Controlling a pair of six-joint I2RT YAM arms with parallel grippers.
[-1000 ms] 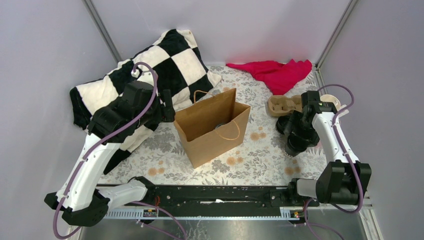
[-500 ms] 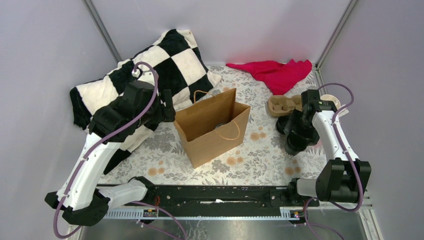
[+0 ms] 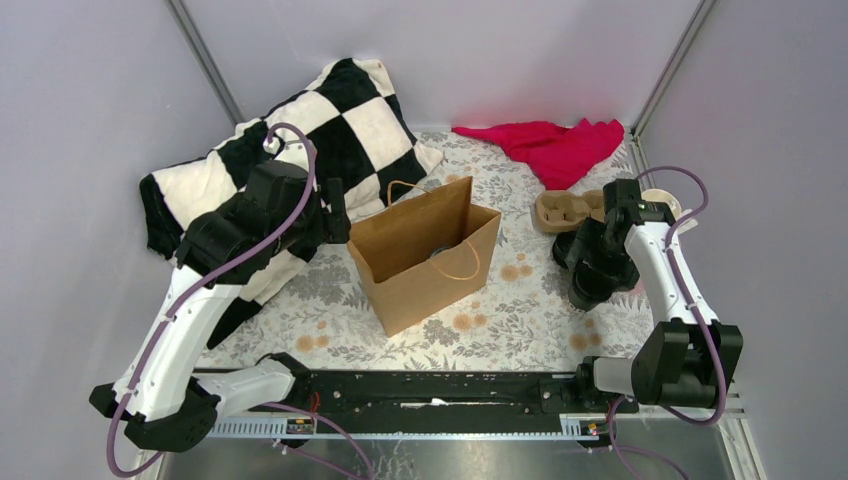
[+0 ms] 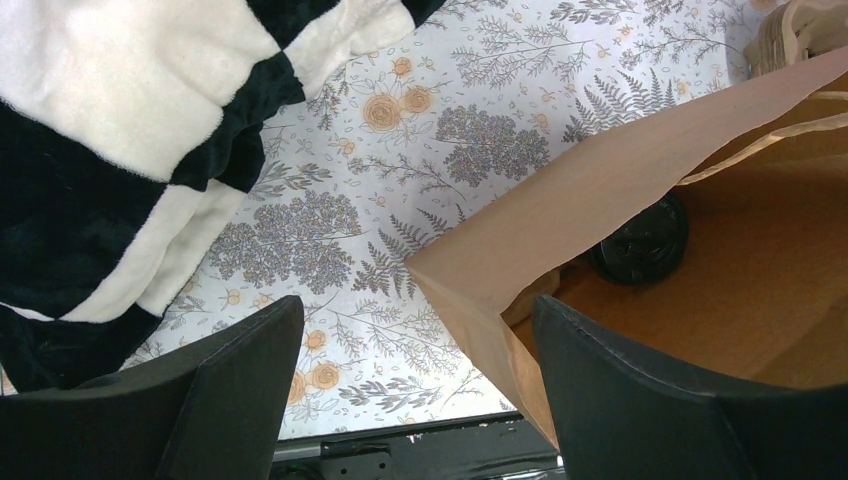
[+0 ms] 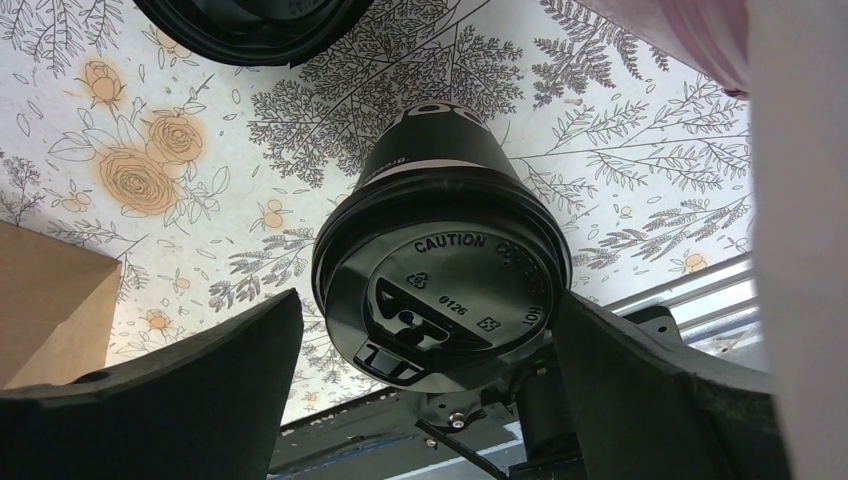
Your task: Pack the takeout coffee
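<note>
A black takeout coffee cup (image 5: 440, 290) with a round black lid stands on the floral table between my right gripper's (image 5: 425, 310) open fingers. The right finger is at the lid's rim and the left finger stands apart. A second black cup (image 5: 250, 25) stands just beyond it. In the top view, the right gripper (image 3: 598, 268) hangs over both cups (image 3: 585, 292). The brown paper bag (image 3: 425, 255) stands open mid-table with one black cup (image 4: 640, 240) inside. My left gripper (image 4: 418, 305) is open and empty above the bag's left corner.
A checkered black-and-white blanket (image 3: 300, 140) lies at the back left. A red cloth (image 3: 555, 145) lies at the back right. A cardboard cup carrier (image 3: 565, 208) and a white cup (image 3: 665, 200) sit behind the right gripper. A pink cup (image 5: 690, 30) stands close to its right.
My right gripper has barely moved over the cups. The left arm and the bag have not moved.
</note>
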